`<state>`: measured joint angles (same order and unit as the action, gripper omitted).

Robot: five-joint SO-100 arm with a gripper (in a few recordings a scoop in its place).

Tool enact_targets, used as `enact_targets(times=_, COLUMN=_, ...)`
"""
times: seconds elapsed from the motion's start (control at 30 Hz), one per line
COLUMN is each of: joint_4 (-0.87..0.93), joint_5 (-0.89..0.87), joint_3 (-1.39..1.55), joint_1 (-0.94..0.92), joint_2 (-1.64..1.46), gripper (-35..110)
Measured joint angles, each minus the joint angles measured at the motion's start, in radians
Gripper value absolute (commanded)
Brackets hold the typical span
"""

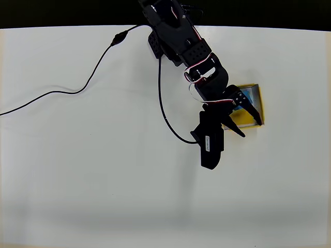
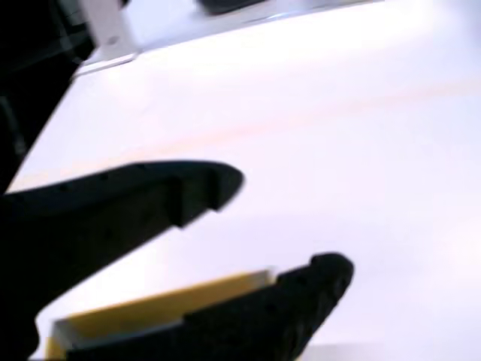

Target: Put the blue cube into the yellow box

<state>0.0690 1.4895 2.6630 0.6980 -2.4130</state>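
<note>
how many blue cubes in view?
1. The blue cube sits inside the yellow box at the table's right in the overhead view, partly covered by the open gripper. No others visible.

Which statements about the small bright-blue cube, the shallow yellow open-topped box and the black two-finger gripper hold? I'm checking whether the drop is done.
1. The small bright-blue cube lies inside the shallow yellow open-topped box. True.
2. The black two-finger gripper is shut on the cube. False: its jaws stand apart and hold nothing.
3. A thin black cable runs across the white table. True.
4. In the overhead view the box sits at the left. False: it sits at the right.
</note>
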Motion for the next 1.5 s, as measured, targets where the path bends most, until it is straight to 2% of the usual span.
enact_targets(times=0.37, joint_4=0.193, joint_5=0.057, joint_3=-0.008, joint_1=-0.449, joint_2=-0.061, gripper=0)
enact_targets(times=0.63, joint_4=0.302, joint_5=0.121, joint_3=0.275, joint_1=-0.647, joint_2=-0.318, gripper=0)
enact_targets(times=0.83, joint_4=0.503, joint_5=0.132, joint_3=0.453, joint_1=-0.692, joint_2=-0.557, gripper=0)
enact_targets(times=1.37, joint_4=1.18, joint_5=0.029, joint_3=0.456, joint_1=-0.669, joint_2=-0.904, gripper=0)
enact_targets(times=1.5, joint_4=1.255, joint_5=0.028, joint_3=0.456, joint_1=-0.669, joint_2=-0.905, gripper=1)
